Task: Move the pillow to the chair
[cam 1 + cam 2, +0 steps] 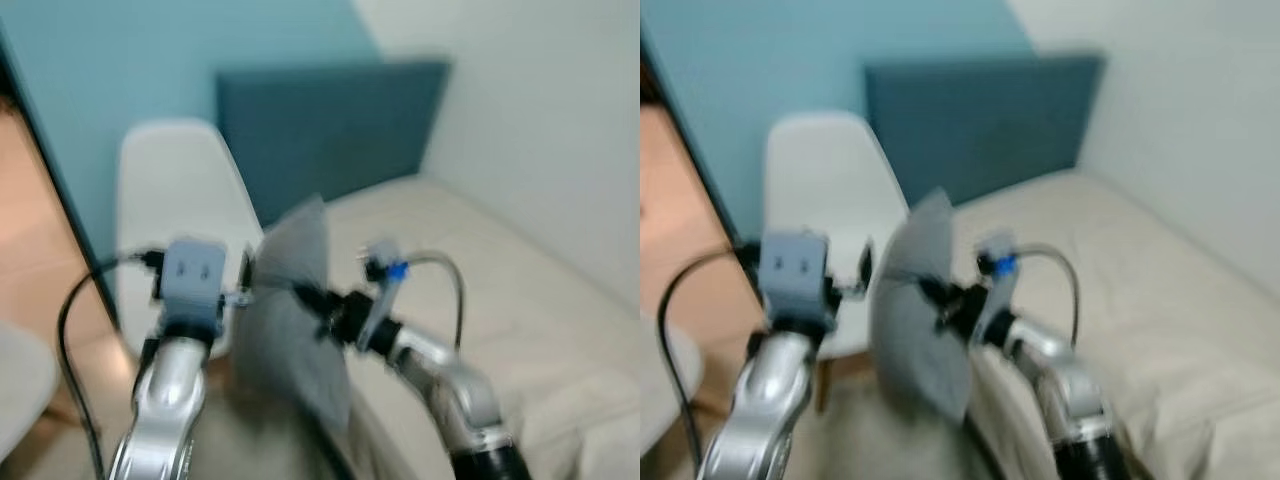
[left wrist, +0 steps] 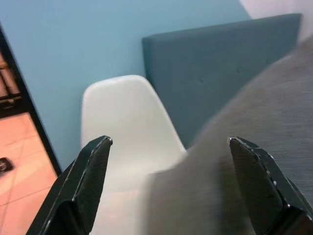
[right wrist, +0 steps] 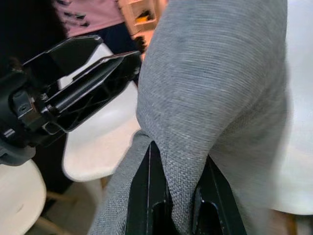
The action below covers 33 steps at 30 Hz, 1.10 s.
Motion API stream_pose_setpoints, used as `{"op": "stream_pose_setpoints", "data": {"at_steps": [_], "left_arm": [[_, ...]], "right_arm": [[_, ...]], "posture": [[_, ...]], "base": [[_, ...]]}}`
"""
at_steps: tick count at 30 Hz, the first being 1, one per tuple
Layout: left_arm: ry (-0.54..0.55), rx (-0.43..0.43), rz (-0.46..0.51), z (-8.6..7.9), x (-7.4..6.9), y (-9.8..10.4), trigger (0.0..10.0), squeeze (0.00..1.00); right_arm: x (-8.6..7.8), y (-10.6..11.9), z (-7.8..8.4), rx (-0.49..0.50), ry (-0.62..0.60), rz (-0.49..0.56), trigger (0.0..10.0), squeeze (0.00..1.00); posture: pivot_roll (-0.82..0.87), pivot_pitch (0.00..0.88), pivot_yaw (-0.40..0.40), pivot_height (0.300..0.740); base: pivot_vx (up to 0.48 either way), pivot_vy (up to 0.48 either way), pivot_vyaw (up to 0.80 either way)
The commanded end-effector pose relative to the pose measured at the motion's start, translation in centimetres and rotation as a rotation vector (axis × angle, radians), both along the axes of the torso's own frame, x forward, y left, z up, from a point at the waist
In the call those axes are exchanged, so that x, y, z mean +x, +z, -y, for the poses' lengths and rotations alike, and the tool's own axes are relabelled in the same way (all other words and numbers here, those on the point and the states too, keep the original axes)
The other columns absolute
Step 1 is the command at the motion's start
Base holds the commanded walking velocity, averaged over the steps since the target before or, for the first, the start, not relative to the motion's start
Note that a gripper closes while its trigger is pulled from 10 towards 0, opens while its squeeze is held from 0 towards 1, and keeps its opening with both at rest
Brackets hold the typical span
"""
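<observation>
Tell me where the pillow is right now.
The grey pillow hangs mid-air at centre in the head views, pinched in the right tool, with the open left tool beside it. The white chair stands just behind-left, the bed to the right.

The pillow (image 1: 295,320) hangs upright in the near middle, between the two grippers; the right gripper (image 3: 178,196) pinches a fold of it from the right, while the left gripper (image 2: 171,161) stands just left of it, fingers (image 2: 90,181) spread apart; the chair (image 1: 180,215) stands behind and to the left of the pillow; the bed (image 1: 480,290) stretches along the right, from near to far; the headboard (image 1: 330,125) rises at the far end of the bed, right of the chair's back; a second seat (image 1: 20,385) sits at the near left edge.
</observation>
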<state>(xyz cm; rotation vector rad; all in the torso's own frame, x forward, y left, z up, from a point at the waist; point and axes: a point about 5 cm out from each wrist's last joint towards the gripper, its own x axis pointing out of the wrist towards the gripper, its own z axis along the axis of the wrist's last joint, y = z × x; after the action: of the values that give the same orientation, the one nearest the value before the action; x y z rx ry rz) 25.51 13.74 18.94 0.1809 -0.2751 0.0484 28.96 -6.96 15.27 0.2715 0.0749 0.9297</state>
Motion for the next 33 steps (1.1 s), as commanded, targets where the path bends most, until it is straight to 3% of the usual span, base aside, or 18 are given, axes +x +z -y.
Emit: {"op": "stream_pose_setpoints", "data": {"at_steps": [1, 28, 33], "left_arm": [[-0.012, 0.001, -0.006, 0.3, 0.2, -0.1, 10.0, 0.00], [-0.032, 0.002, -0.011, 0.3, 0.1, -0.5, 10.0, 0.00], [-0.073, 0.081, -0.032, 0.1, 0.2, -0.9, 10.0, 0.00]], "right_arm": [[0.2, 1.2, 0.5, 0.040, -0.015, 0.070, 10.0, 0.00], [0.3, 0.6, 0.6, 0.052, -0.023, 0.045, 10.0, 0.00], [0.7, 0.2, 1.3, 0.019, -0.087, 0.039, 10.0, 0.00]], "posture": [[0.11, 0.000, -0.114, 0.740], [0.11, 0.000, -0.114, 0.740], [0.11, 0.000, -0.117, 0.740]], "base": [[0.000, 0.000, 0.58], [0.000, 0.000, 0.58], [0.000, 0.000, 0.58]]}}
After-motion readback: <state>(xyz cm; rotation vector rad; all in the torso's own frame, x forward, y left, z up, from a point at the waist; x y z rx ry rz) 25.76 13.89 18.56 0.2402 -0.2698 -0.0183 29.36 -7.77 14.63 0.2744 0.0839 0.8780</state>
